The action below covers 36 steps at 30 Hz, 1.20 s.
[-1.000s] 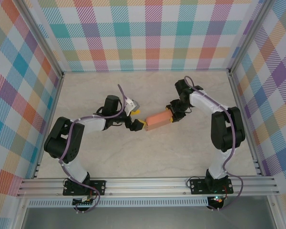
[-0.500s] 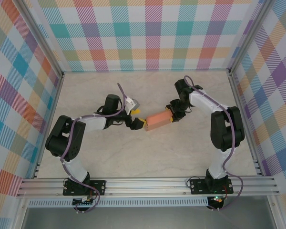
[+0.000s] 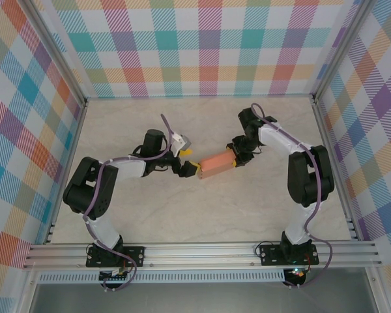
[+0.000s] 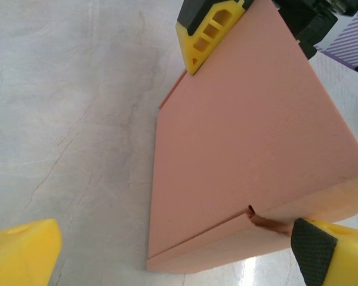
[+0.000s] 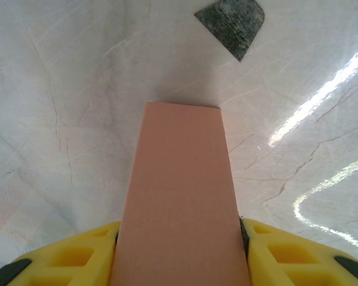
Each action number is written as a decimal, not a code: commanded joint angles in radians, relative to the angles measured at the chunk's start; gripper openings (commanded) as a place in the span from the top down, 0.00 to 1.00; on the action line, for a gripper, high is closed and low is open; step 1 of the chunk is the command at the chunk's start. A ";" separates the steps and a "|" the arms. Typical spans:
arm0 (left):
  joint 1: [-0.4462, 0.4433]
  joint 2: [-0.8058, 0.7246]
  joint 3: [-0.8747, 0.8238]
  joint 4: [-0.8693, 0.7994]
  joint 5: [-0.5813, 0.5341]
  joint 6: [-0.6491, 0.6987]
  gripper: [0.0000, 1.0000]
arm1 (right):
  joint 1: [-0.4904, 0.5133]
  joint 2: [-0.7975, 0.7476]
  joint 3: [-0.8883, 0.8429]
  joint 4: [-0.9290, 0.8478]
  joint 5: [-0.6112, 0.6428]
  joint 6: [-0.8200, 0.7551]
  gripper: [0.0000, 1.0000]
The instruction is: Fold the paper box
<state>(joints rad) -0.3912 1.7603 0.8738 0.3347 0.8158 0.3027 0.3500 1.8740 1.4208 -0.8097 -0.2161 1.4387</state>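
Note:
The paper box (image 3: 216,162) is a salmon-orange closed rectangular box held above the table at the centre. My right gripper (image 3: 235,158) is shut on its right end. In the right wrist view the box (image 5: 180,202) runs away from the gripper (image 5: 179,235), with both yellow fingers (image 5: 77,256) pressed against its sides. My left gripper (image 3: 190,169) stands wide open at the box's left end. In the left wrist view the box (image 4: 244,131) shows a folded flap edge near the bottom. The left gripper's (image 4: 176,241) right fingertip (image 4: 313,250) is at the box's corner, and its other finger is well off to the left.
Checkered walls and a metal frame (image 3: 202,251) enclose the marble table (image 3: 182,215). The left gripper's dark fingertip pad shows beyond the box's far end. A white connector (image 3: 179,139) sticks up from the left wrist.
The left gripper has crept slightly right toward the box's end. The box and the right gripper have stayed in place.

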 commanded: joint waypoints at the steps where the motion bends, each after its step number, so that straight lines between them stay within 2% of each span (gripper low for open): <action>1: -0.012 0.015 -0.009 0.030 -0.006 0.003 0.00 | 0.007 0.018 0.012 -0.054 0.072 -0.020 0.51; 11: -0.012 0.034 0.010 0.016 0.002 0.004 0.00 | 0.007 0.020 0.073 -0.062 0.066 -0.008 0.45; 23: -0.012 0.030 0.023 -0.005 0.012 0.002 0.00 | 0.006 0.011 0.093 -0.058 0.043 0.005 0.32; 36: -0.012 -0.005 0.036 -0.014 0.016 -0.005 0.00 | 0.004 -0.018 0.095 -0.051 0.024 0.011 0.26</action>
<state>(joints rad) -0.3923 1.7905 0.8864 0.3317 0.8078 0.3023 0.3534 1.8843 1.4891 -0.8360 -0.1730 1.4322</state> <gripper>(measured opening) 0.999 0.733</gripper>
